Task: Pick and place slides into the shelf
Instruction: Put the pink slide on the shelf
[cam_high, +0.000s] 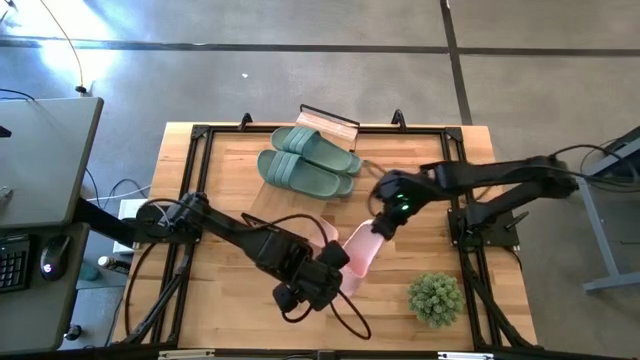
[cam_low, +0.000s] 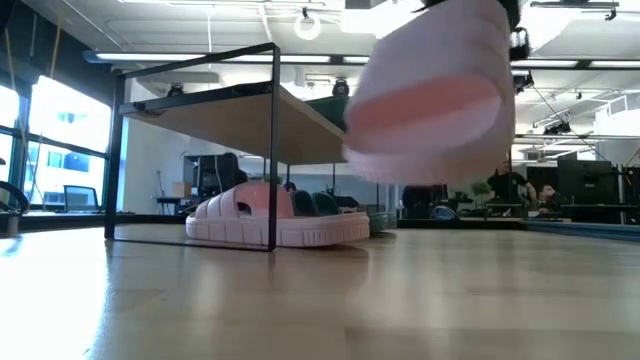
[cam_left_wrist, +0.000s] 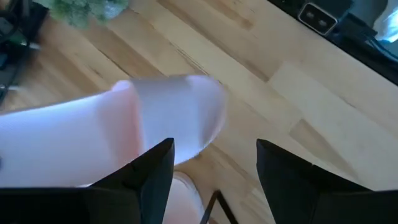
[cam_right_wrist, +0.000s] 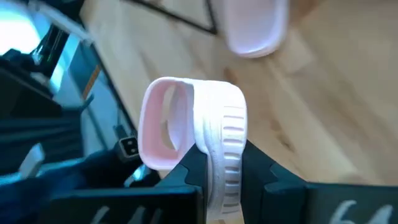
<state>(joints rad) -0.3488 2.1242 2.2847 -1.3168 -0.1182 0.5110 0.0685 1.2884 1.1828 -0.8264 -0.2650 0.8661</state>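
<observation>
Hanging close to the low camera, a pale pink soft rubber slide sandal (cam_low: 430, 95) is being held clear of the light wooden plank surface (cam_high: 225, 185), its ribbed sole edge showing between the right tool's (cam_right_wrist: 221, 165) dark fingers, which are clamping it tightly. From above, this lifted slide (cam_high: 360, 250) is sitting between the two arms near the middle of the surface. The left tool (cam_left_wrist: 214, 168) is hovering just beside it with its fingers half open and gripping nothing. A second pale pink rubber slide (cam_low: 280, 215) is lying flat on the surface under the small low shelf with a bamboo plank top and thin black wire frame (cam_low: 200, 110). Two sage green rubber slides with wide ribbed straps (cam_high: 310, 160) are lying side by side near the far edge. A small round green potted plant (cam_high: 435, 298) is standing at the near right corner, well apart from the slides.
</observation>
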